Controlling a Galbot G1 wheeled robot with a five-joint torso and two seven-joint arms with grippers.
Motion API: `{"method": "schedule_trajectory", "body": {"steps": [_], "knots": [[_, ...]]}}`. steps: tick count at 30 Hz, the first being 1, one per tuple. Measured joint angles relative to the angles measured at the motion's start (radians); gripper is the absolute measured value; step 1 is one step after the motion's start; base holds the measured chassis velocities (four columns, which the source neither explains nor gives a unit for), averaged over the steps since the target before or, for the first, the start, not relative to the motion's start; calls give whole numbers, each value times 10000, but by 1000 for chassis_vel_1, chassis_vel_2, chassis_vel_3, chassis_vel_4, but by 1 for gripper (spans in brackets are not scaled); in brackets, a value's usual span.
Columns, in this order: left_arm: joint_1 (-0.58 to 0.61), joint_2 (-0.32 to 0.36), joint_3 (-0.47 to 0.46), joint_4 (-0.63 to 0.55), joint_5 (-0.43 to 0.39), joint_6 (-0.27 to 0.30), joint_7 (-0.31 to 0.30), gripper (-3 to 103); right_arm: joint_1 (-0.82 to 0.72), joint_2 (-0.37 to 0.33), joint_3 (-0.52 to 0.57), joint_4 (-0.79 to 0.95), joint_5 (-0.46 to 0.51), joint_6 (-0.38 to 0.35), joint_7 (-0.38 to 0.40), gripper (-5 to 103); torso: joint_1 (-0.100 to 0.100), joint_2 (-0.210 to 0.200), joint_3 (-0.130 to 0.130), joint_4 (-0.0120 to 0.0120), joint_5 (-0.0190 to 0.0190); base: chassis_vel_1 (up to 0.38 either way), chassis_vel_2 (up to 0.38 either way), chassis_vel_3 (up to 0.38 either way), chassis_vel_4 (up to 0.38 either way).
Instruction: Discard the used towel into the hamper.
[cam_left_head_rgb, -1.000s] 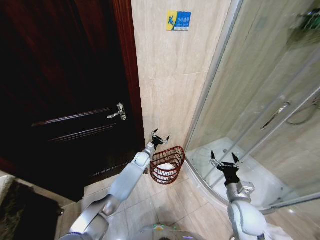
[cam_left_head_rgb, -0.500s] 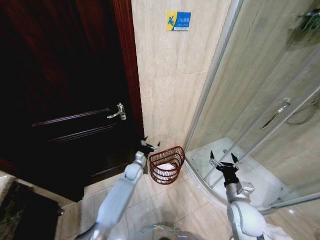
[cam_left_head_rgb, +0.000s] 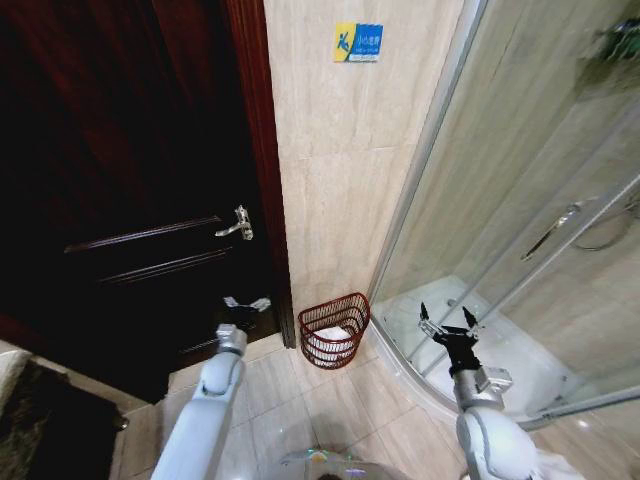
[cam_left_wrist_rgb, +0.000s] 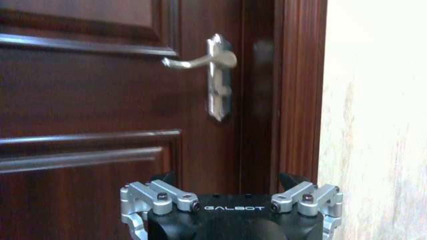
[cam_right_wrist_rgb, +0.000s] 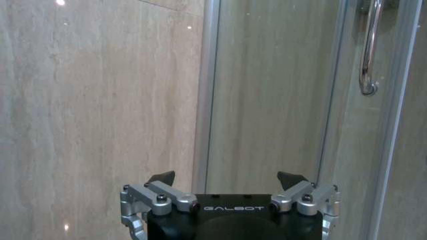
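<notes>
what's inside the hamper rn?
Something white, apparently the towel, lies in the bottom of the hamper. The slats hide most of it, so anything beneath it can't be seen.

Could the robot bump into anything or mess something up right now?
Maybe. The left gripper hangs open close to the dark door, below its handle, so it might knock the wood. The right gripper is open near the shower glass. The hamper, with something white inside, could tip if an arm clips it.
</notes>
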Motion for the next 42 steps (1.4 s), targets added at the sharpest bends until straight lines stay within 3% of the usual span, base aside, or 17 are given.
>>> {"method": "schedule_trajectory", "body": {"steps": [2,7,9,13,24,31,42], "knots": [[219,2,-46,-379,-193,228,-18,100,-19,5,3,37,4,0,-27,100,0,0,0,2,2,0,0,0,0],[843,181,-322,-1732,-1149,1506,249,100,-232,42,154,382,163,-34,-178,100,-1,1,0,1,1,0,0,0,0],[870,232,-483,-1871,-1309,1621,438,100,-255,49,168,445,183,-49,-208,100,0,0,0,0,0,0,0,0,0],[837,526,-1402,-2178,-1776,1566,1495,100,-357,-4,244,808,355,-307,-322,100,0,0,0,1,1,0,0,0,0],[2040,433,-2063,-3498,-2166,1948,1369,100,-696,-79,242,1510,722,-913,-716,100,0,0,1,2,0,0,0,0,0],[2458,420,-2163,-3793,-2328,1939,1459,100,-800,30,317,1550,742,-866,-738,100,0,0,1,2,2,0,0,0,0],[2647,185,-2013,-3966,-1831,1959,1440,100,-1111,70,495,1687,711,-588,-642,100,0,0,1,1,1,0,0,0,0]]}}
